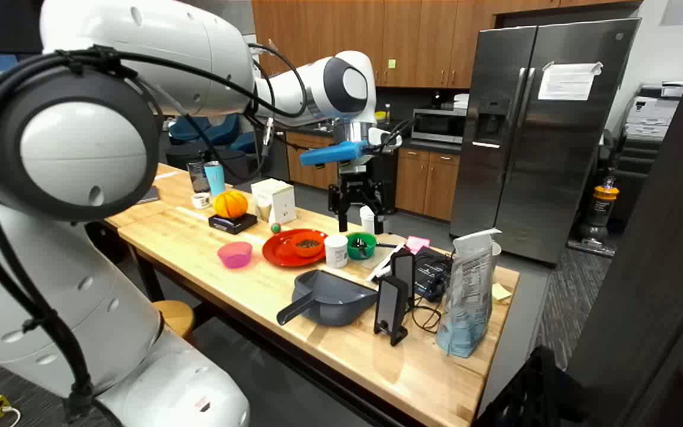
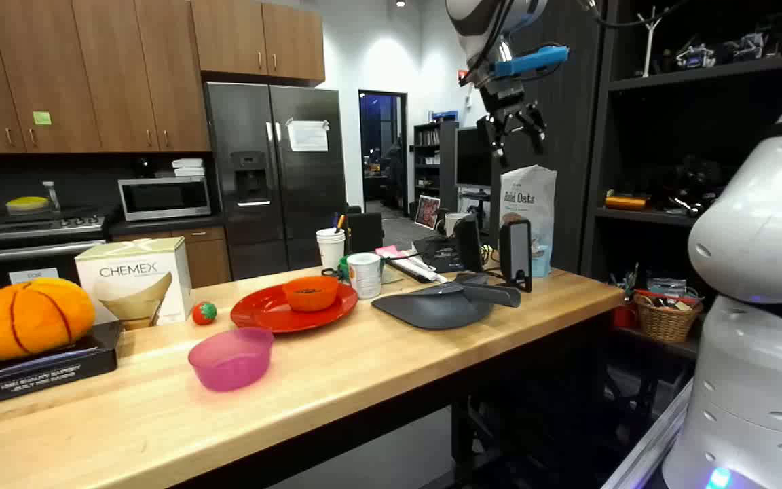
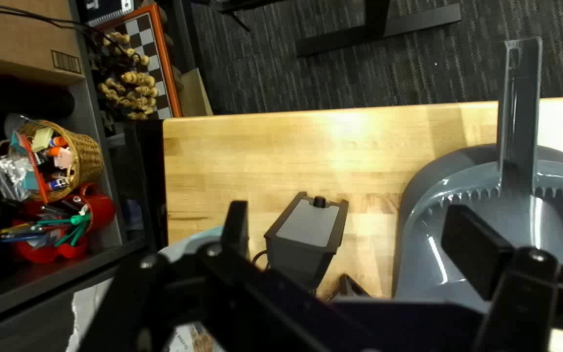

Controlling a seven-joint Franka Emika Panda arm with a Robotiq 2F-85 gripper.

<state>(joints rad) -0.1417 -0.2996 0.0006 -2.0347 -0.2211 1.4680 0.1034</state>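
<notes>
In an exterior view, the claw (image 2: pixel 521 148) is spread apart. At its 6 o'clock: bag (image 2: pixel 532 208) labelled "Oats". At the bag's 9 o'clock: box (image 2: pixel 136 280) labelled "CHEMEX".

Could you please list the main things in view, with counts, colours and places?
Table: one, tan, foreground
Dustpan: one, grey, on the table
Speakers: two, black and grey, beside the dustpan
Oats bag: one, grey-blue, beside the speakers
Plate: one, red, on the table
Orange bowl: one, orange, on the plate
Pink bowl: one, pink, beside the plate
Can: one, white, near the plate
Green bowl: one, green, beside the can
Flat box: one, black, on the table
Pumpkin: one, orange, on the flat box
Carton: one, white, near the pumpkin
Fridge: one, grey, background
Microwave: one, silver, background
Arm: one, white, beside the table
Gripper: one, black, open above the table
</notes>
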